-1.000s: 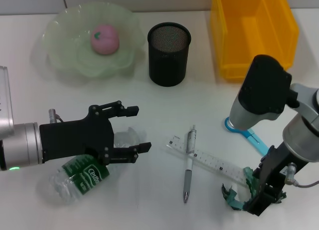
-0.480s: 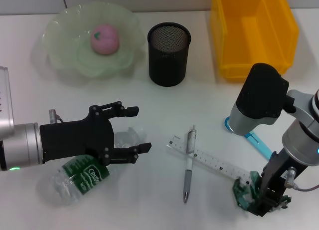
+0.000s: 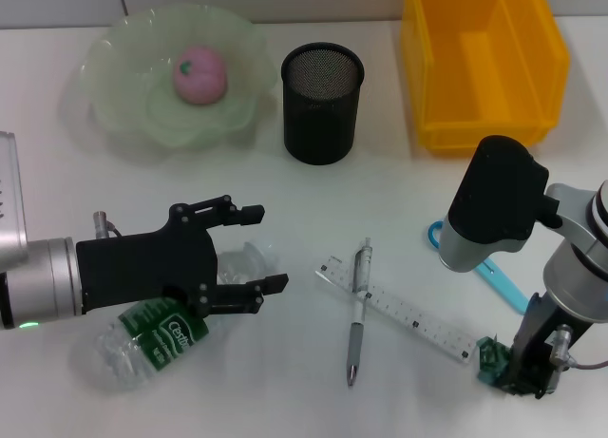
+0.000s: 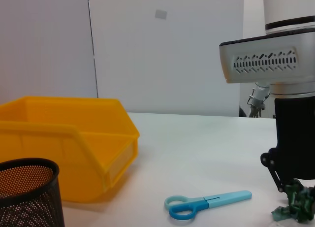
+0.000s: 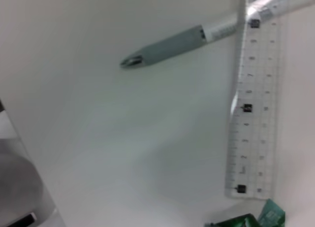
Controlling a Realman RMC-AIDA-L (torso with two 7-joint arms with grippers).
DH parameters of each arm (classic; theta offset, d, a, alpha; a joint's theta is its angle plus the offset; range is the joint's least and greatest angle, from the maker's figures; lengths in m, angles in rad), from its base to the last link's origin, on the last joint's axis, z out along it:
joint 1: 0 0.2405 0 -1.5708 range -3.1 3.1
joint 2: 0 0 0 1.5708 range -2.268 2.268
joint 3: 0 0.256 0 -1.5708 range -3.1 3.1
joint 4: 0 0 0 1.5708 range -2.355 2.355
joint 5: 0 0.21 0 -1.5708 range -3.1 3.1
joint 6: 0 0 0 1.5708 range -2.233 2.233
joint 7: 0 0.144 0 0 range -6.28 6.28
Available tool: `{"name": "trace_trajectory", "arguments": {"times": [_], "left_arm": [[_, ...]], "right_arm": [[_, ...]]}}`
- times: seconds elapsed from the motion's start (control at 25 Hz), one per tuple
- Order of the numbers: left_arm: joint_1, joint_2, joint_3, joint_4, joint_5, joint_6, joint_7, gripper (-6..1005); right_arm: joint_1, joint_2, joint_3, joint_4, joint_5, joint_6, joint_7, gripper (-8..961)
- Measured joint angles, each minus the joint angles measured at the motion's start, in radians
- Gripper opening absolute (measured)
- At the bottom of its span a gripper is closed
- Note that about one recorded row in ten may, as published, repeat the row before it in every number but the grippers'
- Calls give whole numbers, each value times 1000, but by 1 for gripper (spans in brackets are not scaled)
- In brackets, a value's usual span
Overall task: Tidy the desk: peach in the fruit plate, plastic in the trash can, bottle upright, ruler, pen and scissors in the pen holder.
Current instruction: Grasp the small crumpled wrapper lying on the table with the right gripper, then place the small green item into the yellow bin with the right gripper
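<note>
Bottle [image 3: 152, 338], lying near the table's front left corner: green label with white brand lettering, partly covered by the left gripper [image 3: 256, 248]; reads roughly "Cestbon", not certain. Ruler [image 5: 253, 104]: printed scale marks with tiny numerals, too small to read. No other legible text.

Counter [image 3: 285, 381] white. Fruit plate [image 3: 123, 105] pale translucent green; peach [image 3: 199, 74] pink. Pen holder [image 3: 322, 103] black mesh. Bin [image 3: 480, 63] yellow. Scissors [image 4: 206, 205] light blue. Ruler [image 3: 399, 310] clear, black markings. Pen [image 3: 357, 324] grey-and-white. Plastic [image 3: 492, 359] dark green. Bottle [image 3: 157, 332] clear, green label.
</note>
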Motion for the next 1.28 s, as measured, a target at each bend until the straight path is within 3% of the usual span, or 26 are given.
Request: {"name": "trace_trajectory", "arguments": {"times": [0.08,0.52,0.68,0.8,0.84,1.08,1.28], "left_arm": [[0,0,-1,-3,-2,0,4,790],[-5,0,-2,-7,-6,0,7,785],[-8,0,-3,-7,-7,5,7,783],[-11,0,-3,-5,-7,7,7,782],[-12,0,-3,-4,-7,8,7,782],[-23,0,1,-4,-9,10,7,779],[-26,-3,4,-7,-9,9,7,777]], "right_arm": [[-1,0,-2,-3,-6,0,1,164],[-26,0,23,-117,-12,-32,34,65],[-23,-1,136,-175,-10,-48,60,40],[4,-2,306,-256,-25,-24,81,22],[4,-2,306,-256,-25,-24,81,22],[71,-4,529,-284,-85,164,97,23],[78,-5,573,-187,-66,434,63,23]]}}
